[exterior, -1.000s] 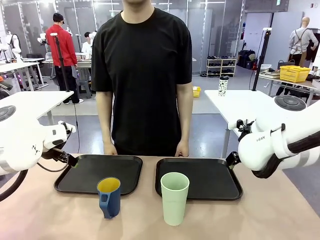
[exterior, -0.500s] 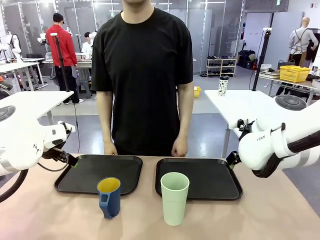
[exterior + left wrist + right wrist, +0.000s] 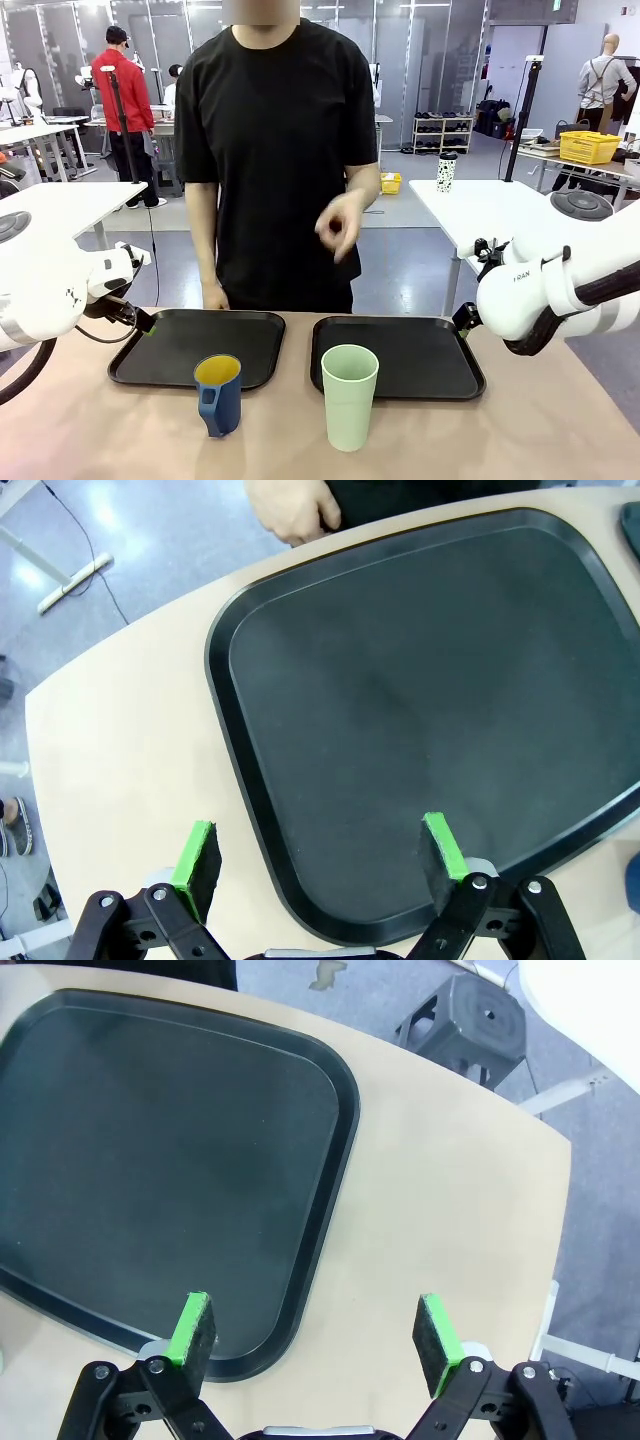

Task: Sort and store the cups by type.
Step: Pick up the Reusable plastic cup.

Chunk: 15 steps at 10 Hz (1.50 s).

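Beside the mint tumbler [image 3: 349, 397], the blue mug [image 3: 219, 395] stands untouched while the left gripper [image 3: 318, 830] and right gripper [image 3: 314, 1305] hang spread-fingered and empty, so approach level and grip below the rim.

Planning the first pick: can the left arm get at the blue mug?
Probably yes: the left pincer is open over the tray's edge, with nothing between it and the mug.
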Each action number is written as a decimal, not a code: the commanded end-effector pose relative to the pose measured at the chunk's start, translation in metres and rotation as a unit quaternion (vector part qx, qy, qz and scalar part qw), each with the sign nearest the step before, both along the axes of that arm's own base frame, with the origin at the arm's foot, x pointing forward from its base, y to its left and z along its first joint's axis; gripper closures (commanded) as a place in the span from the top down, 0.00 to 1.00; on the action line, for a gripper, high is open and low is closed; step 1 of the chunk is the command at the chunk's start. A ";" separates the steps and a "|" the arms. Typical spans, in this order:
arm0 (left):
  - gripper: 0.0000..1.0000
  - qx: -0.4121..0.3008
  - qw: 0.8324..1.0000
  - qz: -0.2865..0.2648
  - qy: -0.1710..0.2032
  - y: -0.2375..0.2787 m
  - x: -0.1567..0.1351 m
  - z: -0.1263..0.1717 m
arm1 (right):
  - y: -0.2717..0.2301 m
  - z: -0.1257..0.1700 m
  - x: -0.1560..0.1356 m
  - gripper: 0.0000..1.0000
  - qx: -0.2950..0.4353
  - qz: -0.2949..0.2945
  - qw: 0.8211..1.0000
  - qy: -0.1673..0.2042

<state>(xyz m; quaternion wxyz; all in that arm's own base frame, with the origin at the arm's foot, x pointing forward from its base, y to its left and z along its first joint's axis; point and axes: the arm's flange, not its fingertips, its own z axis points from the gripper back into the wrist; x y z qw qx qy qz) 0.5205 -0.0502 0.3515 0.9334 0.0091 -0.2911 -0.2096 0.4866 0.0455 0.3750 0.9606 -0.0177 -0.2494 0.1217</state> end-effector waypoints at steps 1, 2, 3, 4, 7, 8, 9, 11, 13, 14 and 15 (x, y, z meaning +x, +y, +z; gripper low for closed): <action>1.00 0.003 1.000 -0.003 -0.001 -0.001 0.000 0.001 | 0.000 0.000 0.000 1.00 -0.001 0.001 1.000 -0.001; 1.00 0.003 1.000 -0.003 -0.001 -0.001 0.000 0.001 | 0.000 0.000 0.000 1.00 -0.001 0.001 1.000 -0.001; 1.00 0.003 1.000 -0.003 -0.001 -0.001 0.000 0.001 | 0.000 0.000 0.000 1.00 -0.001 0.001 1.000 -0.001; 1.00 0.003 1.000 -0.003 -0.001 -0.001 0.000 0.001 | 0.000 0.000 0.000 1.00 -0.001 0.001 1.000 -0.001; 1.00 0.003 1.000 -0.003 -0.001 -0.001 0.000 0.001 | 0.000 0.000 0.000 1.00 -0.001 0.001 1.000 -0.001; 1.00 0.003 1.000 -0.003 -0.001 -0.001 0.000 0.001 | 0.000 0.000 0.000 1.00 -0.001 0.001 1.000 -0.001; 1.00 0.003 1.000 -0.003 -0.001 -0.001 0.000 0.001 | 0.000 0.000 0.000 1.00 -0.001 0.001 1.000 -0.001; 1.00 0.003 1.000 -0.003 -0.001 -0.001 0.000 0.001 | 0.000 0.000 0.000 1.00 -0.001 0.001 1.000 -0.001; 1.00 0.003 1.000 -0.003 -0.001 -0.001 0.000 0.001 | 0.000 0.000 0.000 1.00 -0.001 0.001 1.000 -0.001; 1.00 0.003 1.000 -0.003 -0.001 -0.001 0.000 0.001 | 0.000 0.000 0.000 1.00 -0.001 0.001 1.000 -0.001; 1.00 0.003 1.000 -0.003 -0.001 -0.001 0.000 0.001 | 0.000 0.000 0.000 1.00 -0.001 0.001 1.000 -0.001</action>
